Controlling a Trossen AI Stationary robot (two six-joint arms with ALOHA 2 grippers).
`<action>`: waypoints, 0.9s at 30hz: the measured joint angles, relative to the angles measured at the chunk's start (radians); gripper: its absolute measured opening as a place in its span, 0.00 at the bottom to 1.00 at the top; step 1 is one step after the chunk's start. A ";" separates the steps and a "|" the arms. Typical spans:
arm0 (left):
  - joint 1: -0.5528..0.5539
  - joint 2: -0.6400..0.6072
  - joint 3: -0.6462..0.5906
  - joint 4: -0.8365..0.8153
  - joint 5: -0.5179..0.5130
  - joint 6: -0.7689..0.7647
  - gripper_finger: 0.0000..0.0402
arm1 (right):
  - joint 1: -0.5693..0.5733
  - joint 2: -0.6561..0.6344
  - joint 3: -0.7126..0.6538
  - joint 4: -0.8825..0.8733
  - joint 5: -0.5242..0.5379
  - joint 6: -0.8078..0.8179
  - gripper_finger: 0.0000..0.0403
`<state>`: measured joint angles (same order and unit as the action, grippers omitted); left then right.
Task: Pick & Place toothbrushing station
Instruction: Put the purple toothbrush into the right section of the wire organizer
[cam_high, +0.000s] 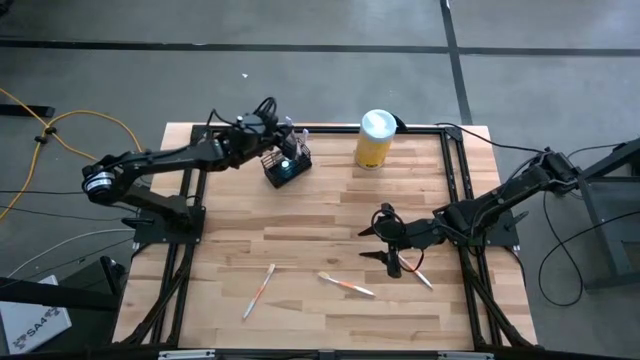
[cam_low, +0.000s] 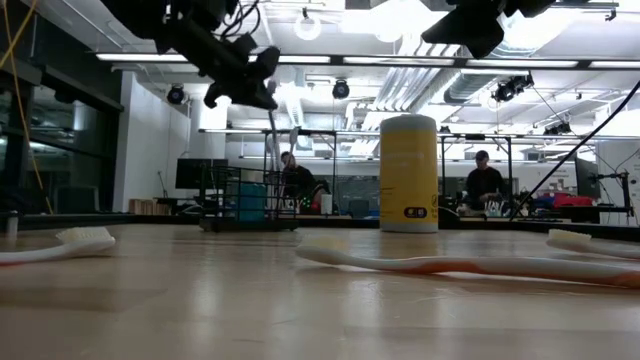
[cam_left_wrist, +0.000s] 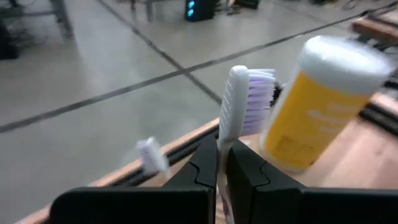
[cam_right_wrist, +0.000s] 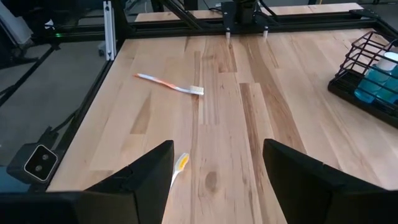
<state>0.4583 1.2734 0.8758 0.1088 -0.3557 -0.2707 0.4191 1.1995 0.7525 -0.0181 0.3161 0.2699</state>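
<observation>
In the upper centre of the high view, my left tool (cam_high: 285, 140) hangs just above the toothbrushing station (cam_high: 286, 168), a black wire-mesh holder standing on the table (cam_high: 330, 215) left of the yellow canister (cam_high: 373, 139). Its fingers are pinched tight on a white toothbrush (cam_left_wrist: 233, 102), held bristle-end up as the left wrist view shows; I judge this brush about to be lowered into the holder, but not yet released. At the right of the high view, my right tool (cam_high: 384, 240) hovers well above the table with its fingers spread wide and nothing between them. Three brushes lie loose on the table: an orange-and-white one (cam_high: 259, 291) at lower left, an orange-and-white one (cam_high: 346, 286) at lower centre, and another (cam_high: 418, 275) just beside the right tool. By my reckoning most of the placing remains.
</observation>
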 joint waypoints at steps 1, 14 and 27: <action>0.000 0.006 -0.007 0.005 -0.015 -0.007 0.01 | 0.000 0.000 0.000 0.001 0.000 0.001 0.59; 0.011 0.145 -0.030 0.135 -0.016 -0.026 0.01 | 0.000 0.000 0.000 0.007 0.004 0.022 0.59; -0.032 0.284 -0.030 0.217 -0.022 -0.041 0.02 | 0.000 0.000 0.000 -0.007 0.000 0.033 0.59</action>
<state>0.4262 1.5570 0.8459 0.3262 -0.3774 -0.3119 0.4191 1.1995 0.7525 -0.0253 0.3157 0.3031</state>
